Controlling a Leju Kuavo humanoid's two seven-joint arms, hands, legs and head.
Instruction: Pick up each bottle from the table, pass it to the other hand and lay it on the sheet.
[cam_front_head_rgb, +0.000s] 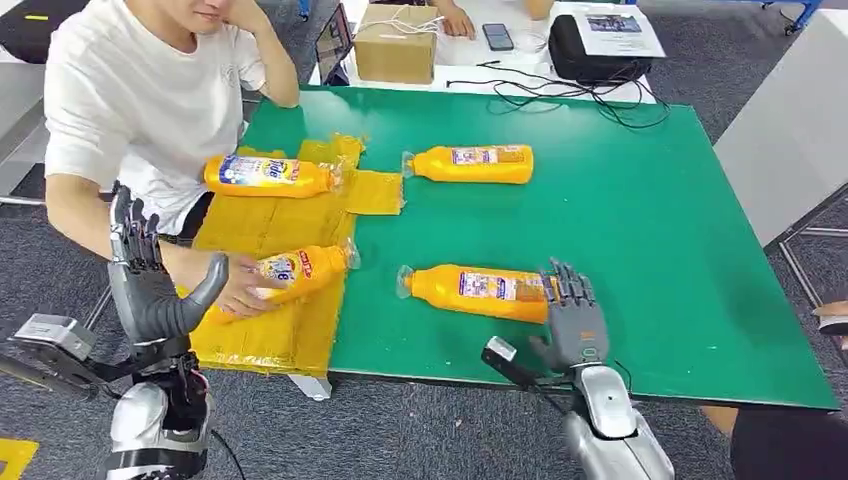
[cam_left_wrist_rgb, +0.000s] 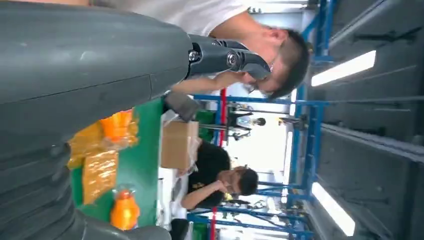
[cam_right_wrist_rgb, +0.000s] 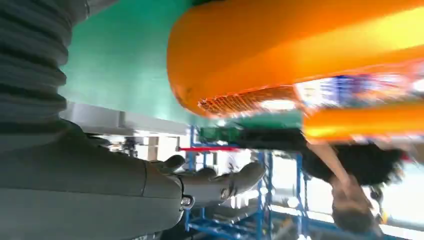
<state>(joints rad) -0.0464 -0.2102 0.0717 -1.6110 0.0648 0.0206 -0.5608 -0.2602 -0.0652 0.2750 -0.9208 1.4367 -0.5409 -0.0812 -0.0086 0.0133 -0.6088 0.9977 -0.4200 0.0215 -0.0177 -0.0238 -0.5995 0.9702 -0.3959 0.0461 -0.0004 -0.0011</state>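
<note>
Four orange bottles lie flat. One bottle (cam_front_head_rgb: 268, 175) rests at the far end of the yellow sheet (cam_front_head_rgb: 270, 330). A second bottle (cam_front_head_rgb: 300, 270) lies nearer on the sheet, under a person's hand (cam_front_head_rgb: 238, 292). A third bottle (cam_front_head_rgb: 475, 163) lies on the green table (cam_front_head_rgb: 650, 230) beside the sheet. The near bottle (cam_front_head_rgb: 478, 290) (cam_right_wrist_rgb: 300, 50) lies in front of my right hand (cam_front_head_rgb: 573, 318) (cam_right_wrist_rgb: 215, 182), which stands at its base with fingers straight and apart, holding nothing. My left hand (cam_front_head_rgb: 150, 275) (cam_left_wrist_rgb: 225, 56) is raised off the table's left edge, open and empty.
A person in a white shirt (cam_front_head_rgb: 140, 90) sits at the table's left side, close to my left hand. A cardboard box (cam_front_head_rgb: 397, 45), a phone (cam_front_head_rgb: 497, 36), a black bag (cam_front_head_rgb: 590, 55) and cables (cam_front_head_rgb: 580, 95) lie on the far white table.
</note>
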